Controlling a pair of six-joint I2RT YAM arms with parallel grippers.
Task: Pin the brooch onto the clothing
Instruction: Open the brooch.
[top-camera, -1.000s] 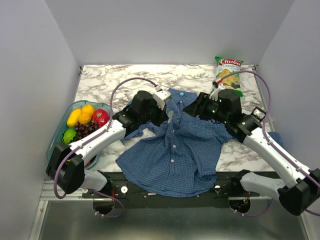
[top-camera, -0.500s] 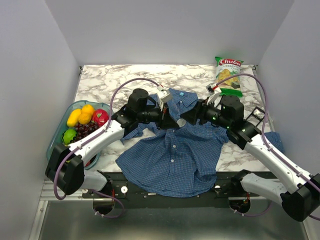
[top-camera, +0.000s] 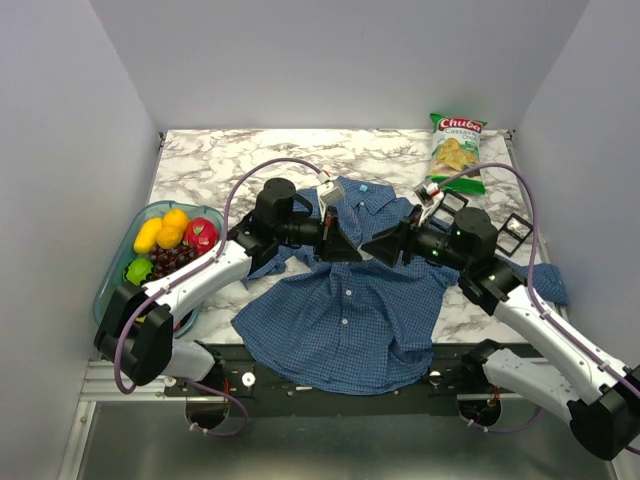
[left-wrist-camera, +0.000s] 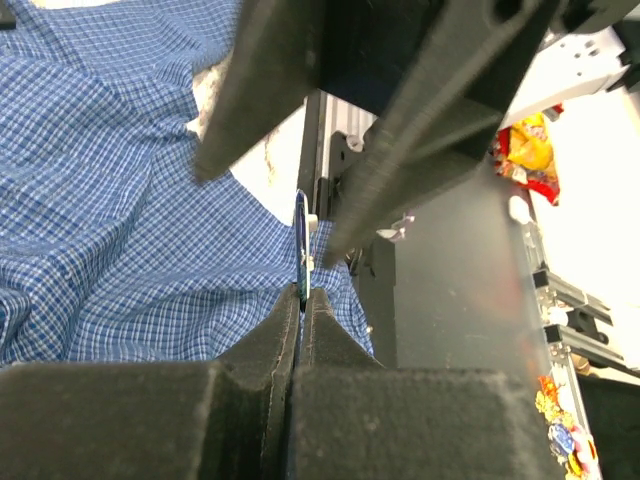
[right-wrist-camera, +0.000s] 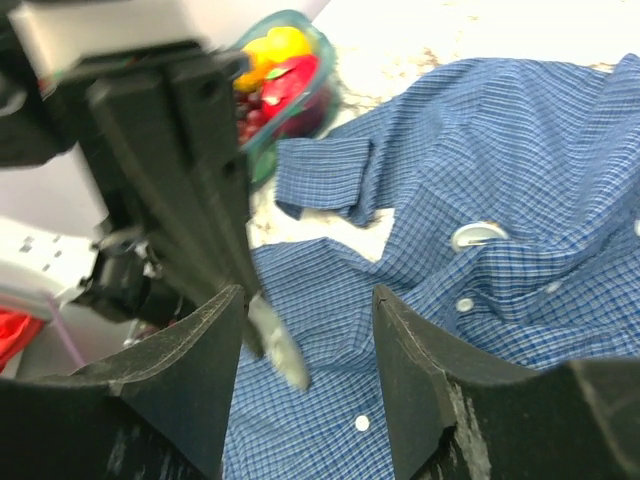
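Observation:
The clothing (top-camera: 350, 320), a blue checked shirt, lies spread over the table's front edge, its collar toward the back. My left gripper (top-camera: 348, 249) hovers above the shirt's chest, shut on the brooch (left-wrist-camera: 301, 235), a thin piece seen edge-on that sticks out past the fingertips. In the right wrist view the brooch (right-wrist-camera: 280, 348) shows as a pale grey oval. My right gripper (top-camera: 373, 246) faces the left one tip to tip and is open; the brooch is just by its left finger (right-wrist-camera: 215, 330). A white round piece (right-wrist-camera: 477, 235) lies on the shirt by the buttons.
A clear bowl (top-camera: 112, 262) of fruit sits at the left edge. A green chips bag (top-camera: 456, 150) lies at the back right. One shirt sleeve (top-camera: 548, 283) trails off to the right, under the right arm.
The left gripper has lifted from the collar area and both have turned to face each other above the shirt. The left one carries the brooch. The right jaws have narrowed slightly.

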